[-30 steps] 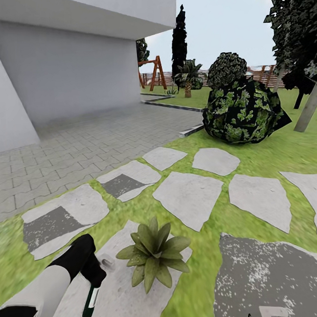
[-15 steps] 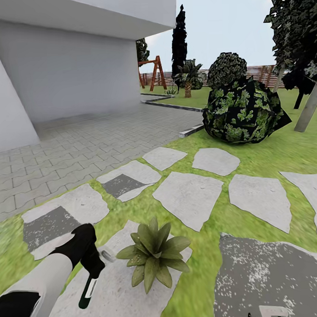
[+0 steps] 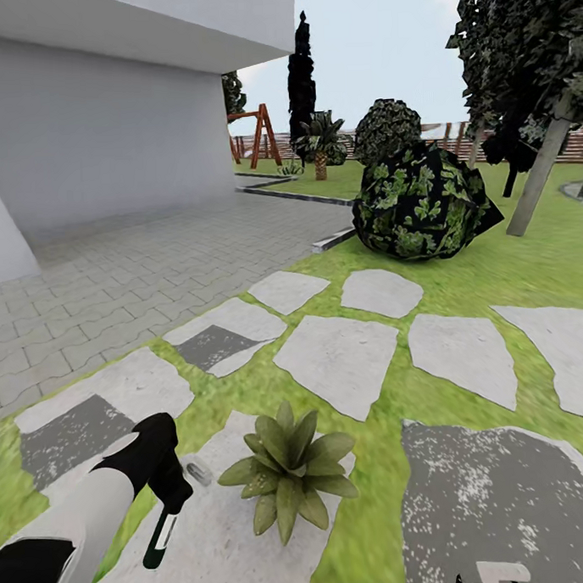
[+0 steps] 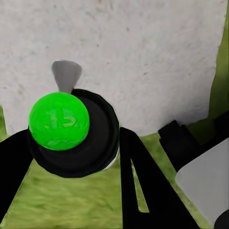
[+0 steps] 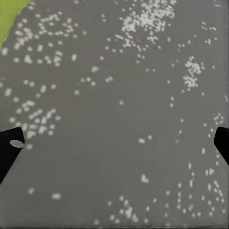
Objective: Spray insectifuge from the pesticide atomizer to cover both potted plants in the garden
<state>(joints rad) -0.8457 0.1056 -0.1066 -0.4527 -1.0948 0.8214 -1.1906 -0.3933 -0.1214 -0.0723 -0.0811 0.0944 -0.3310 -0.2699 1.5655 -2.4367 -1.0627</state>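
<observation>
garden: lawn (image 3: 432,404) with stepping stones (image 3: 339,361); paved yard at 10 o'clock, dark bush (image 3: 419,203) at 1 o'clock; I refer only to what lies in view now

stone: dark slab (image 3: 496,507) at 4 o'clock carries whitish specks, possibly insectifuge; risk that spray lands on stone rather than leaves

plant: one potted plant (image 3: 289,476) at 6 o'clock on a pale slab (image 3: 226,549); speckling on its leaves too faint to judge; risk of patchy cover if sprayed from one side only

left end effector: left end effector (image 3: 167,492) at 7 o'clock, closed around the atomizer (image 3: 162,535), bottle base pointing down-left; grey head (image 3: 198,473) faces the plant, just beside the leaves; risk of the nozzle aiming past the rosette, or the slim bottle twisting in the grip

right end effector: right end effector (image 5: 114,138) over the speckled slab, fingers spread wide, holding nothing; little risk there

second plant: not located; risk of leaving it uncovered
</observation>
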